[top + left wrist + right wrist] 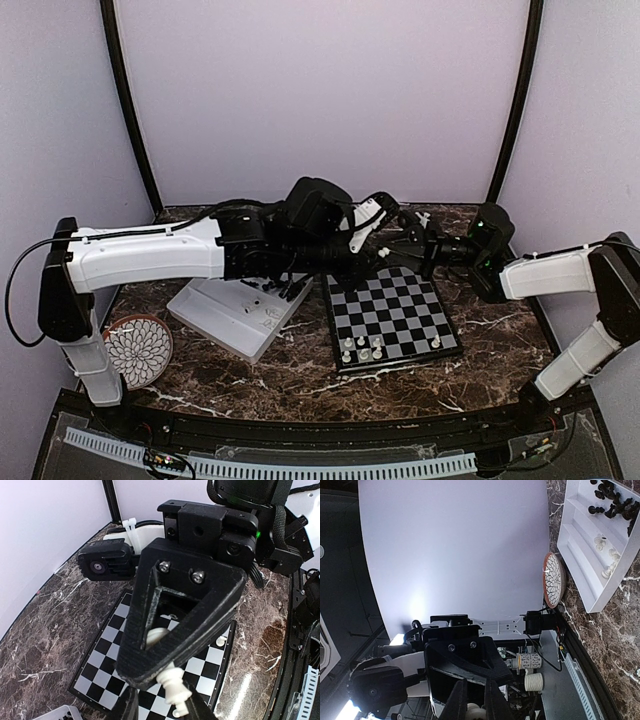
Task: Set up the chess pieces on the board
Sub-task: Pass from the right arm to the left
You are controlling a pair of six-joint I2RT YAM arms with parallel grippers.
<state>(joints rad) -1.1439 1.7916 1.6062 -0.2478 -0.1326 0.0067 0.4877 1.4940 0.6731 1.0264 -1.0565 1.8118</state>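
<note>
Above the counter (300, 378), over the board's (395, 310) twelve o'clock edge, the right gripper (474, 700) clenches a white chess piece (172, 690). The left gripper (161, 710) flanks it, but has yet to close on it. An early release would likely drop it.
</note>
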